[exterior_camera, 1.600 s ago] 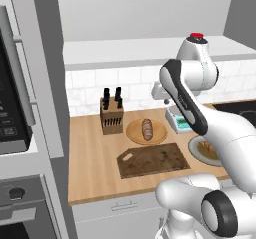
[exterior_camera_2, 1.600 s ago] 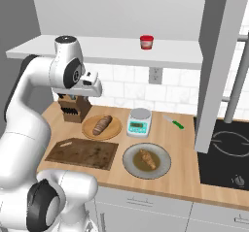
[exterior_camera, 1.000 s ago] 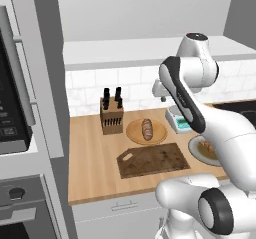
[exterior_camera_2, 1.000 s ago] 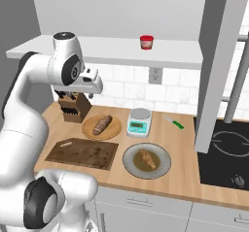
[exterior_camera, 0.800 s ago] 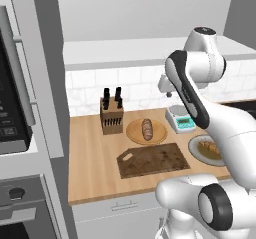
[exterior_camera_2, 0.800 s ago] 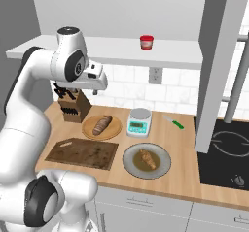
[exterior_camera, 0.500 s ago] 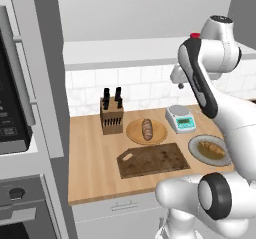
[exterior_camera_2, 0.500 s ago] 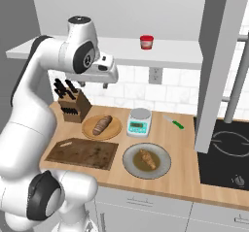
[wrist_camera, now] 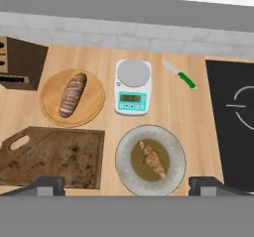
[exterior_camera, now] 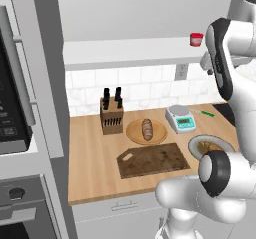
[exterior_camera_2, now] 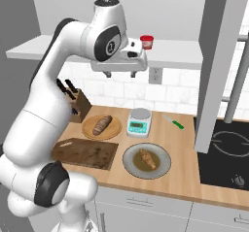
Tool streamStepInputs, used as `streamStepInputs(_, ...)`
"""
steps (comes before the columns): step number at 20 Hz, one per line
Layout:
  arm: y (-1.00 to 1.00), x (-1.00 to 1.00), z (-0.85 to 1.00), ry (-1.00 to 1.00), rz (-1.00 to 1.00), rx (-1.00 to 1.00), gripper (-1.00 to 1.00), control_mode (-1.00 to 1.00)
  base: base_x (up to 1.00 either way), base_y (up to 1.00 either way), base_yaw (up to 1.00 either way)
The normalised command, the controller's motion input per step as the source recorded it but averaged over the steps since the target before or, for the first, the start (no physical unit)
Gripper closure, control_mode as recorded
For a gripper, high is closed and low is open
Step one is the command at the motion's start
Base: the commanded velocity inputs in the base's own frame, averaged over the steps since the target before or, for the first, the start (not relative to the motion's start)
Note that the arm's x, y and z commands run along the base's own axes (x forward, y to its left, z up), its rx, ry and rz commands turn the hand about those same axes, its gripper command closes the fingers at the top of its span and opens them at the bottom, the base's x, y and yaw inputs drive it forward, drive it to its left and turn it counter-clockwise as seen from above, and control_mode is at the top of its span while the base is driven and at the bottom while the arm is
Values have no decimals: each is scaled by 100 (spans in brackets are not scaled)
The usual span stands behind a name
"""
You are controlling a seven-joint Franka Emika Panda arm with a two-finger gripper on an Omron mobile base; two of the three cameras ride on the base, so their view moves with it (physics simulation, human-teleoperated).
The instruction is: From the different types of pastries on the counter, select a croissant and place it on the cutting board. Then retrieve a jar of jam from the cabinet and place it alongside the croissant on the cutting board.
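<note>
The gripper [exterior_camera_2: 120, 74] hangs high over the bench [exterior_camera_2: 187, 143], fingers spread wide and holding nothing; the hand view looks straight down and shows the croissant [wrist_camera: 152, 159] whole on its grey plate [wrist_camera: 124, 154], which the left base view half hides behind the arm; the board [wrist_camera: 52, 156] lies bare just left of that plate; the loaf [wrist_camera: 72, 94] sits on a round wooden plate [wrist_camera: 52, 109]; scale [wrist_camera: 132, 87], knife [wrist_camera: 179, 74] and knife block [wrist_camera: 21, 63] stand behind; the jar [exterior_camera_2: 146, 42] rests on the shelf [exterior_camera_2: 180, 51] near the gripper.
</note>
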Motion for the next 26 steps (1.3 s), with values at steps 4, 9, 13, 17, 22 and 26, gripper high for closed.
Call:
streamStepInputs(4, -19, 1, 8, -2, 3, 0, -100, -100, 0, 0, 0)
streamStepInputs(9, 0, 53, 0, -24, -6, -1, -100, -100, 0, 0, 0)
streamStepInputs(13, 0, 73, 1, -25, -9, -1, -100, -100, 0, 0, 0)
streamStepInputs(17, 5, 64, 1, -21, -10, 0, -100, -100, 0, 0, 0)
streamStepInputs(22, 1, 59, 12, -12, -14, 3, -100, -100, 0, 0, 0)
streamStepInputs(26, -1, 57, 32, -3, -9, 11, -100, -100, 0, 0, 0)
